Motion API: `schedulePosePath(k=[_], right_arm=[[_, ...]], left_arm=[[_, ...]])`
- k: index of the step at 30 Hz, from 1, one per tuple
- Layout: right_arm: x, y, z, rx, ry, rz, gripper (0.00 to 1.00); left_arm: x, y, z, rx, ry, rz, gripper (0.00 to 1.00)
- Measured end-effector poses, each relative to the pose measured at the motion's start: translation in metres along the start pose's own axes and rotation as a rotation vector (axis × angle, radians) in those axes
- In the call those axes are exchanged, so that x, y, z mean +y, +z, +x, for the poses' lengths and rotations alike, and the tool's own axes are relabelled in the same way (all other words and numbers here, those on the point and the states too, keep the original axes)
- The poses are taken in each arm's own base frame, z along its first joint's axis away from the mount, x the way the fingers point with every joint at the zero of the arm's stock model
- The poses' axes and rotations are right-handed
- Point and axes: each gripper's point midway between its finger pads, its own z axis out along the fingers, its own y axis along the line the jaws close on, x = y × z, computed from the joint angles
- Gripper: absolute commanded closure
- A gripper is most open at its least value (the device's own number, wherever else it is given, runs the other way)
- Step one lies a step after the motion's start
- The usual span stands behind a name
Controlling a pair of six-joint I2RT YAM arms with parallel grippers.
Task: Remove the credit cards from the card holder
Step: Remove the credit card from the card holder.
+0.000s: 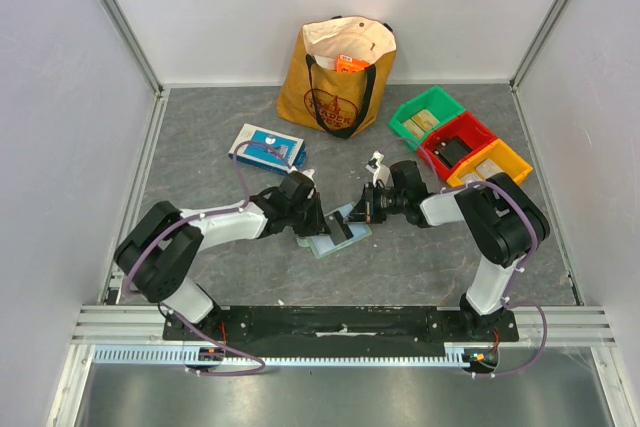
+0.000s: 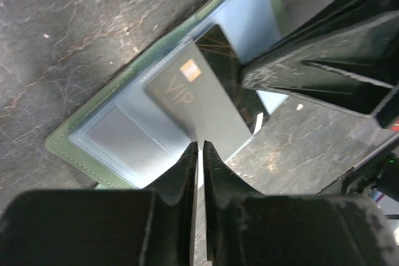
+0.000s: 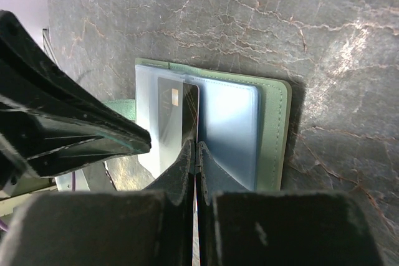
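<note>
The pale green card holder (image 1: 338, 240) lies open on the dark stone-patterned table, between my two grippers. Its clear pockets show in the left wrist view (image 2: 124, 138) and the right wrist view (image 3: 230, 129). A black credit card (image 2: 215, 91) marked VIP sits half out of a pocket, its bare end raised (image 3: 189, 113). My right gripper (image 3: 197, 144) is shut on that card's edge, its fingers (image 2: 299, 73) coming in from the right. My left gripper (image 2: 199, 146) stands at the holder's near edge, jaws parted by a thin slit with nothing gripped.
A brown tote bag (image 1: 335, 77) stands at the back. A blue-and-white flat box (image 1: 268, 147) lies behind the left arm. Green (image 1: 426, 115), red (image 1: 457, 145) and yellow (image 1: 490, 162) bins sit at the back right. Pale walls close in both sides.
</note>
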Motion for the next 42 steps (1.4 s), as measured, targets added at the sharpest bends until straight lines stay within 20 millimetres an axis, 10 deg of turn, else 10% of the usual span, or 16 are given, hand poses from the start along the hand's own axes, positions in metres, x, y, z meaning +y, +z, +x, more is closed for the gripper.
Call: schedulePosePath(k=[6, 12, 42], right_arm=[[-0.002, -0.001, 0.000, 0.003, -0.005, 0.021, 0.98], [-0.003, -0.003, -0.004, -0.013, -0.004, 0.039, 0.59], [0.006, -0.022, 0.029, -0.089, 0.127, -0.009, 0.70]], left_arm=[[0.013, 0.006, 0.013, 0.029, -0.006, -0.027, 0.98], [0.013, 0.006, 0.014, 0.009, -0.004, -0.007, 0.98], [0.010, 0.007, 0.015, 0.000, -0.024, 0.019, 0.98]])
